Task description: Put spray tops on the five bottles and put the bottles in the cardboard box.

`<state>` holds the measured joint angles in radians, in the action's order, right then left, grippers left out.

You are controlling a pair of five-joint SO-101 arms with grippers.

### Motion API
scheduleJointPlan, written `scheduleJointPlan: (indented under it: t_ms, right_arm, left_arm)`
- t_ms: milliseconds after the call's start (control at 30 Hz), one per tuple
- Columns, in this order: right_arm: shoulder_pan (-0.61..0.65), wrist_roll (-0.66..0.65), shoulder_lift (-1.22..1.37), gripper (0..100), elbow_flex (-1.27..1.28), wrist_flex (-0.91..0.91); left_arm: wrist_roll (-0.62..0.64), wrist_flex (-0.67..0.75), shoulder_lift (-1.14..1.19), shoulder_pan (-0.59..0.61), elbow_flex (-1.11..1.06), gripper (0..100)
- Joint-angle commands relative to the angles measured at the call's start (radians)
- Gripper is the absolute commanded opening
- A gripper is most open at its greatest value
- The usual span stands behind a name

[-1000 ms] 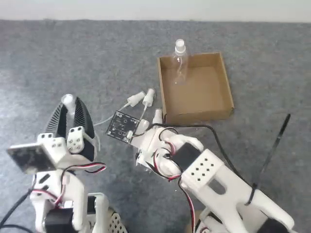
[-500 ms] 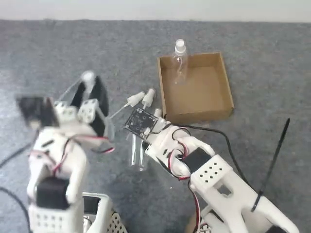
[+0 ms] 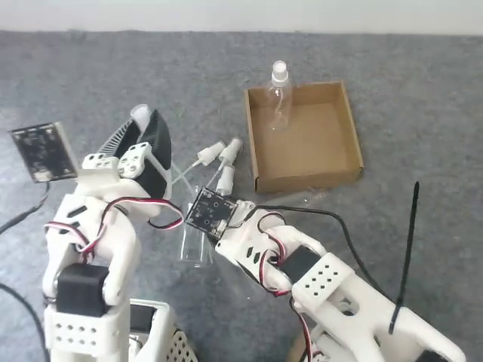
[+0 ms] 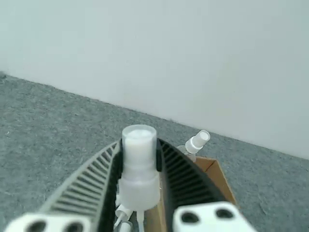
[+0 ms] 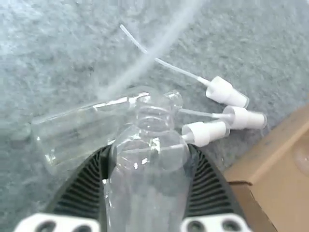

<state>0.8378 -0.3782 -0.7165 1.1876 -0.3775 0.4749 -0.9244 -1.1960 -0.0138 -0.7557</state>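
Clear bottle [image 5: 145,183] is sitting clamped in the right end effector [image 5: 147,154], beside a second bottle [image 5: 72,135] lying on the grey carpet [image 3: 415,90], and the left end effector [image 4: 139,145] is gripping a top [image 4: 139,171]. Further out, three loose tops [image 3: 220,155] are lying by the box [image 3: 302,182], a capped bottle [image 3: 279,102] standing in its far corner.

Grey carpet [image 3: 90,83] all over — a wall [image 3: 226,13] (white) along its far edge.

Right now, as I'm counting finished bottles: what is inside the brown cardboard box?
One clear plastic bottle with a white spray top stands upright near a far corner of the brown cardboard box. The box's near wall hides a thin strip of floor behind it.
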Motion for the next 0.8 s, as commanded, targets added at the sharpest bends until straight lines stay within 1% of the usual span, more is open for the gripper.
scheduleJointPlan:
  t_ms: [0, 133, 267, 500, 633, 767]
  right_arm:
    - [-0.002, 0.086, -0.038, 0.6, 0.020, 0.134]
    - [-0.002, 0.109, -0.038, 0.6, 0.063, 0.219]
    - [-0.002, 0.109, -0.038, 0.6, 0.066, 0.226]
    - [-0.002, 0.107, -0.038, 0.6, 0.066, 0.226]
    - [-0.002, 0.107, -0.038, 0.6, 0.064, 0.226]
    - [-0.010, 0.107, -0.039, 0.6, 0.061, 0.226]
  left_arm:
    - [0.071, 0.041, -0.023, 0.029, 0.035, 1]
    - [0.091, 0.126, -0.021, 0.106, -0.022, 1]
    - [0.092, 0.203, -0.021, 0.126, -0.079, 1]
    - [0.104, 0.304, -0.015, 0.121, -0.150, 1]
    - [0.101, 0.302, -0.015, 0.114, -0.186, 1]
    - [0.060, 0.304, -0.015, 0.058, -0.242, 1]
